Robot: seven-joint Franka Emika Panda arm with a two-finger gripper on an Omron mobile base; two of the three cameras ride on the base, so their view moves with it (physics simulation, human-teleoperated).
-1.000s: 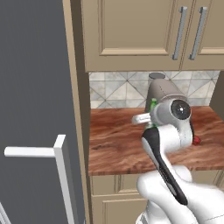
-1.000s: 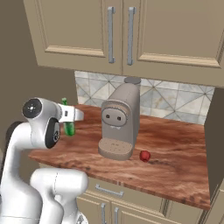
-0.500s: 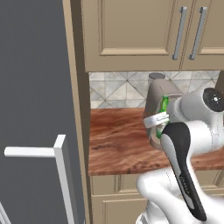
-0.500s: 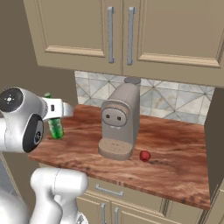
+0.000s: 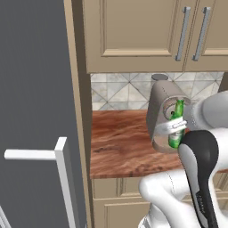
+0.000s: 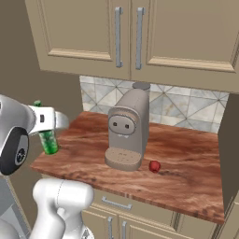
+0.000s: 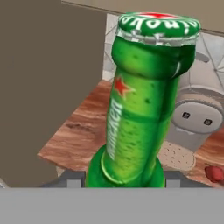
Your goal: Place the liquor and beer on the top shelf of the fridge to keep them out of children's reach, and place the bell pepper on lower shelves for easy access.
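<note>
My gripper (image 5: 171,129) is shut on the beer (image 5: 177,124), a slim green bottle held upright in front of the coffee machine. In the right base view the beer (image 6: 47,138) hangs by the counter's left front corner, with the gripper (image 6: 49,119) on it. The hand view looks down on the beer (image 7: 140,109) and its green cap, and the gripper (image 7: 124,177) clasps its base. The bell pepper (image 6: 154,165) lies small and red on the counter, right of the coffee machine, and shows again as the bell pepper (image 7: 214,172). The fridge (image 5: 31,111) stands grey at left with its white handle (image 5: 60,178). The liquor and the shelves are out of view.
A beige coffee machine (image 6: 128,130) stands mid-counter on the wood-grain counter (image 6: 186,163). Beige wall cabinets (image 6: 126,32) hang above it and a tall beige panel (image 5: 78,111) separates counter and fridge. A side wall (image 6: 228,149) closes the counter's right end.
The arm has swung round. The hand with the beer has drawn back from the counter toward the base and a little lower. The camera views have not shifted.
</note>
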